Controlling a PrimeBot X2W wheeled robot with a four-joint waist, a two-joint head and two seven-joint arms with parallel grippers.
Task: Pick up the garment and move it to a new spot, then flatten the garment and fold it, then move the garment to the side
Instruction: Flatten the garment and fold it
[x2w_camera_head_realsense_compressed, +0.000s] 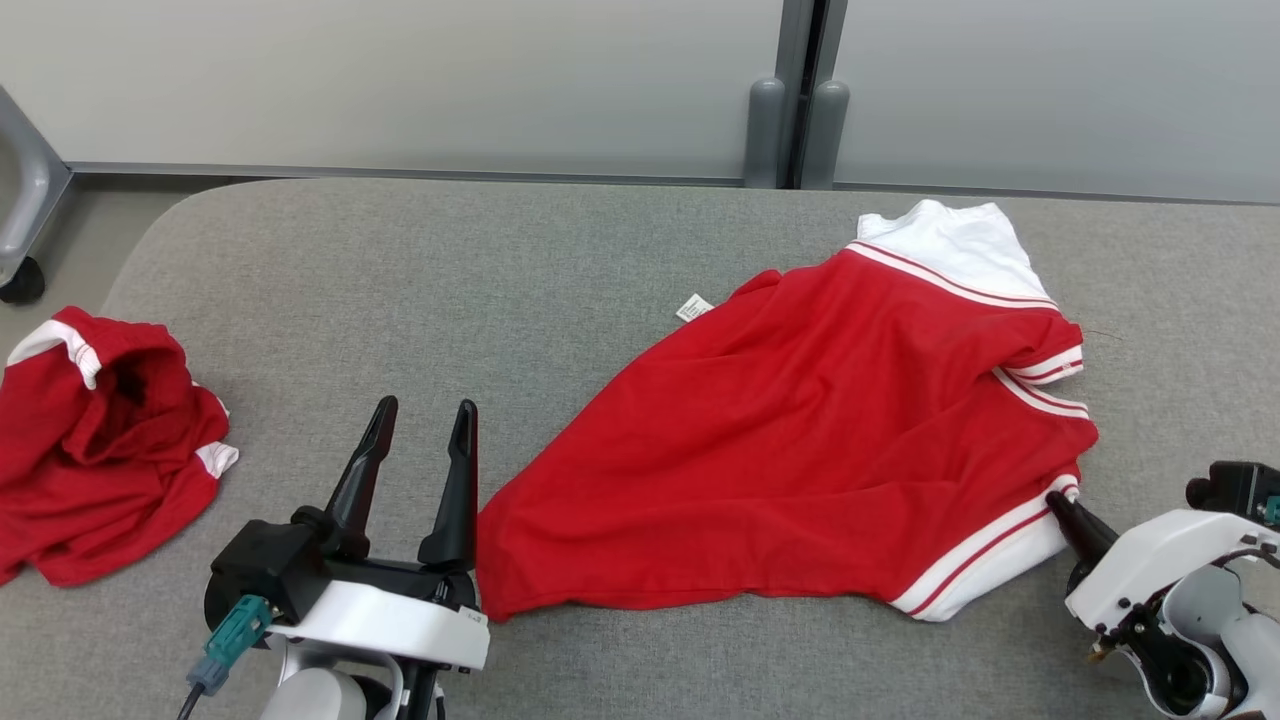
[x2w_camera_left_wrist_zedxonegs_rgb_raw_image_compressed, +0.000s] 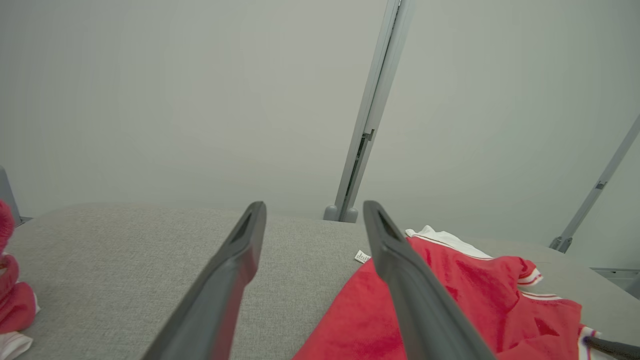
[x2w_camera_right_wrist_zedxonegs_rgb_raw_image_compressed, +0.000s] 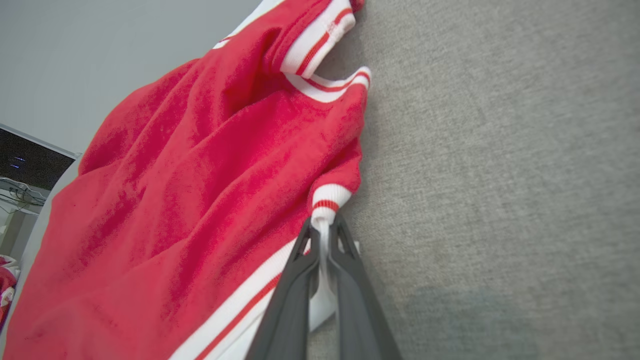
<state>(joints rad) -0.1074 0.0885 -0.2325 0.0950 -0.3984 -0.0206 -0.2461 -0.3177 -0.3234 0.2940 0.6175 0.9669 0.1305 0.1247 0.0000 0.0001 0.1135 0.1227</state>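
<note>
The garment (x2w_camera_head_realsense_compressed: 800, 420), red with white red-striped trim, lies spread and wrinkled on the right half of the grey table (x2w_camera_head_realsense_compressed: 450, 270). My right gripper (x2w_camera_head_realsense_compressed: 1058, 500) is at its near right corner. In the right wrist view that gripper (x2w_camera_right_wrist_zedxonegs_rgb_raw_image_compressed: 322, 227) is shut on the white sleeve cuff of the garment (x2w_camera_right_wrist_zedxonegs_rgb_raw_image_compressed: 200, 175). My left gripper (x2w_camera_head_realsense_compressed: 425, 410) stands open just left of the garment's near left corner, with nothing between its fingers. The left wrist view has the open left gripper (x2w_camera_left_wrist_zedxonegs_rgb_raw_image_compressed: 315, 210) with the garment (x2w_camera_left_wrist_zedxonegs_rgb_raw_image_compressed: 450, 290) to its right.
A second red and white garment (x2w_camera_head_realsense_compressed: 90, 440) lies crumpled at the table's left edge, also at the left of the left wrist view (x2w_camera_left_wrist_zedxonegs_rgb_raw_image_compressed: 10, 300). A small white label (x2w_camera_head_realsense_compressed: 694, 307) sticks out at the garment's far side. Grey panels (x2w_camera_head_realsense_compressed: 400, 80) stand behind the table.
</note>
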